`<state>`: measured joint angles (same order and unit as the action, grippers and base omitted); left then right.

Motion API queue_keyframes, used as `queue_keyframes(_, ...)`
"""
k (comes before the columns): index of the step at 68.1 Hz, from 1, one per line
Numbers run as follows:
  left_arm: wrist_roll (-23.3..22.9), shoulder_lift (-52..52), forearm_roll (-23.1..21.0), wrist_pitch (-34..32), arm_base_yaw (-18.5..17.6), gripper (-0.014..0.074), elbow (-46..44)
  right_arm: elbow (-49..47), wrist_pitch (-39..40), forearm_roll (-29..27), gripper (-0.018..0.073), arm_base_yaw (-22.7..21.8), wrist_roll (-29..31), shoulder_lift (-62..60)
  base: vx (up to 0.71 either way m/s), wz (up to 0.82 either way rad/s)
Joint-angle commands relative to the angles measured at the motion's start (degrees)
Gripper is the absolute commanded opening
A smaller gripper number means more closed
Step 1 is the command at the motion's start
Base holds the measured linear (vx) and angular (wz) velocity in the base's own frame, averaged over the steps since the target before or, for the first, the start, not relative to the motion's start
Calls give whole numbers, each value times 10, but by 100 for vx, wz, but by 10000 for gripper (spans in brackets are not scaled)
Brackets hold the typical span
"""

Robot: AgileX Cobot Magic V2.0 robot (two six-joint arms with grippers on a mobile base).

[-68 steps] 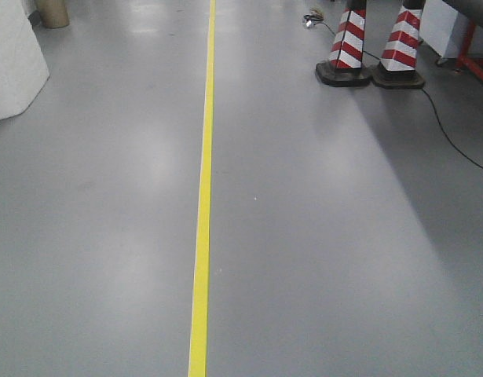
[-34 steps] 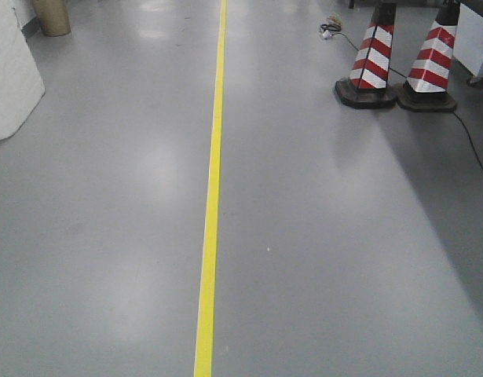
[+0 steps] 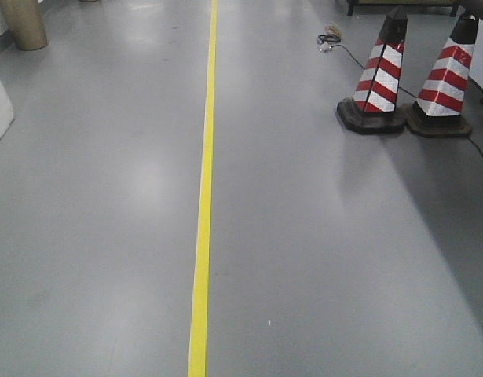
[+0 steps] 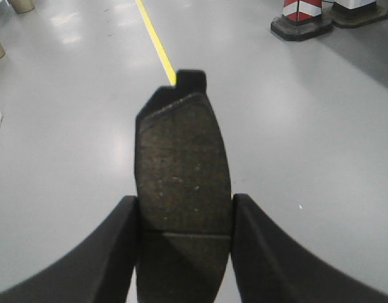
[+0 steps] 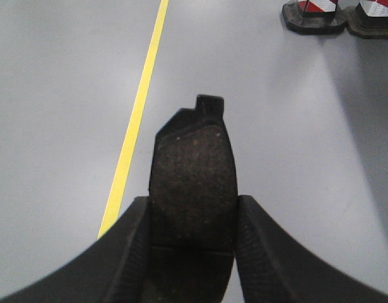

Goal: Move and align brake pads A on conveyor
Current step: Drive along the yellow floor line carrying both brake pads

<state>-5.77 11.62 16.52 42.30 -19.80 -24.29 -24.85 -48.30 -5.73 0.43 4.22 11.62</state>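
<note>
The left gripper (image 4: 184, 218) has its jaws closed on nothing. The right gripper (image 5: 192, 218) is closed on nothing too. Both grippers hang above a grey floor (image 3: 320, 259) crossed by a yellow line (image 3: 202, 220). Two red-and-white striped cones (image 3: 381, 75) stand near the far right of the floor, a black cable (image 3: 359, 59) trailing behind them. The conveyor appears in no view.
</note>
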Motion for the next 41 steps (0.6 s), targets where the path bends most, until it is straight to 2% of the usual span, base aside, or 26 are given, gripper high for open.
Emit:
queue_keyframes(1, -2, 6, 9, -53, 0, -6, -16, -16, 51, 0, -12, -4, 5, 6, 73, -7)
queue_keyframes(41, -2, 6, 9, -52, 0, -6, -16, -16, 50, 0, -12, -4, 5, 6, 73, -2)
